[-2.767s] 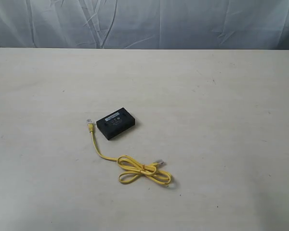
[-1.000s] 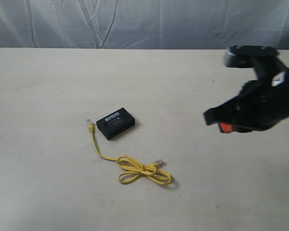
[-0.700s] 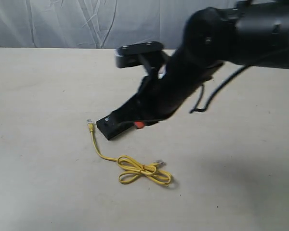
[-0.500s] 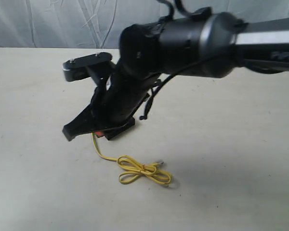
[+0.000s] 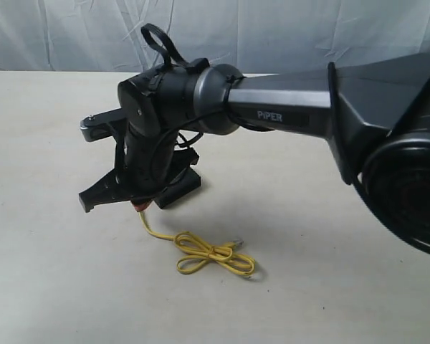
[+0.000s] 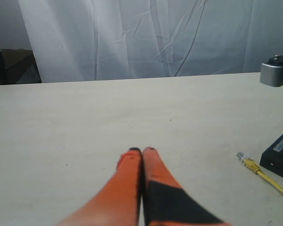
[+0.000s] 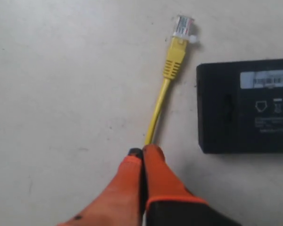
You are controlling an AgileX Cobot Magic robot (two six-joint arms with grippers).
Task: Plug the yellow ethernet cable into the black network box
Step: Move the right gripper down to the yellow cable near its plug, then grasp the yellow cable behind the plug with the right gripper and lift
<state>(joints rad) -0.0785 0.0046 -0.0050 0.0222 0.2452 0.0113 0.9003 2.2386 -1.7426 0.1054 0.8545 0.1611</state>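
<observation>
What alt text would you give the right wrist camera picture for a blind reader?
The right gripper, orange and shut, sits over a yellow ethernet cable whose clear plug lies unplugged beside a black network box on a table.

The black network box (image 7: pixel 245 113) is matt plastic. The yellow ethernet cable (image 7: pixel 155 113) has a smooth sheath and a clear plastic plug (image 7: pixel 184 24). The table (image 5: pixel 330 236) is matt and faintly scuffed, the backdrop (image 6: pixel 132 37) creased cloth.

We take this for a robotics lab: pale table (image 5: pixel 344 287), creased white sheet (image 5: pixel 287 32) hung at its far side, black robot arm (image 5: pixel 287 115).
</observation>
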